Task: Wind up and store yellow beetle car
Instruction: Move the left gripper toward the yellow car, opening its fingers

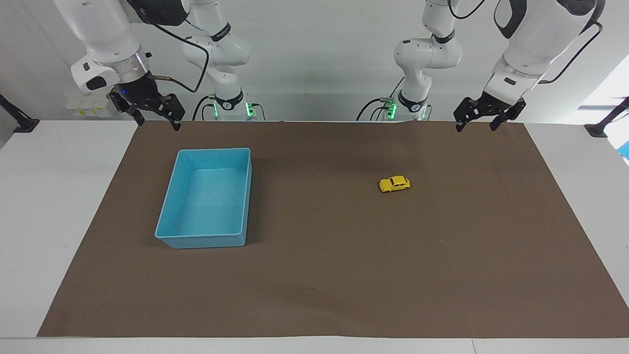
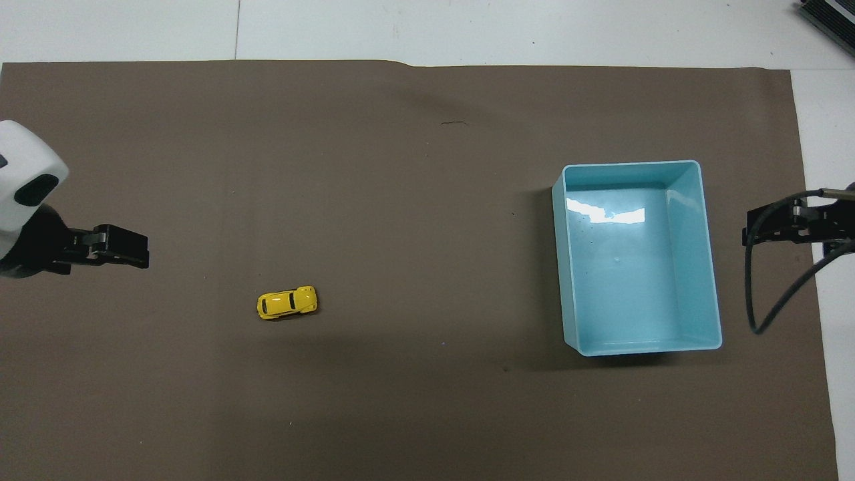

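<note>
- The yellow beetle car point(image 1: 394, 184) sits alone on the table's point(image 1: 314, 295) brown mat toward the left arm's end; the blue tray point(image 1: 204, 238) lies well apart.
- Left end effector point(image 1: 474, 123) hangs raised, fingers spread.
- Right end effector point(image 1: 153, 120) waits raised, open.

Both arms have glossy white rounded shells with black rings at the joints. Each arm ends in a black pincer with two thin dark fingers: the left pincer point(image 1: 475, 122) and the right pincer point(image 1: 153, 117). The right wrist carries a silver metal ring, a small blue light and a dark oval window on its white housing. Black cables hang in loops along both arms. Green lights shine at the two bases
</note>
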### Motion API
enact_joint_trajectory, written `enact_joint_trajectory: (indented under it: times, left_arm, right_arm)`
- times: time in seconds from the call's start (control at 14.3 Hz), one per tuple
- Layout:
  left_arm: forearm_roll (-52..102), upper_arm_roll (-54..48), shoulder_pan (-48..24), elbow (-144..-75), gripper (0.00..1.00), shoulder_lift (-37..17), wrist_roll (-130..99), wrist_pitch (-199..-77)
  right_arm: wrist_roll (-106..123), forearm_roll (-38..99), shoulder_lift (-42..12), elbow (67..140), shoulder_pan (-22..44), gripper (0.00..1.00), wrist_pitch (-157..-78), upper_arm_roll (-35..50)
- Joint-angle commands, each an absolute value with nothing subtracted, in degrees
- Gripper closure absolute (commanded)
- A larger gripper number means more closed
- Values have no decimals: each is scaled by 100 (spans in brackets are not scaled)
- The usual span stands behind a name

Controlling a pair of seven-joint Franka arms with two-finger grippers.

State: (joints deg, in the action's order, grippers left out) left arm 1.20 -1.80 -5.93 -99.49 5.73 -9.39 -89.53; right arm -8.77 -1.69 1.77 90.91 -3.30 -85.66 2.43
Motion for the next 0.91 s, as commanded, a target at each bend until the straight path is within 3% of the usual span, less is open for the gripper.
enact_joint_trajectory:
  times: [0.0, 0.84]
  left_arm:
    - [114, -123, -808, -10265, 0, 633, -1580, -9202]
    - [492, -123, -1011, -11091, 0, 659, -5648, -9931]
  right_arm:
    - [-773, -158, 299, 9220, -378, 0, -8596, 290]
    - [-747, -158, 308, 9220, -299, 0, -8534, 316]
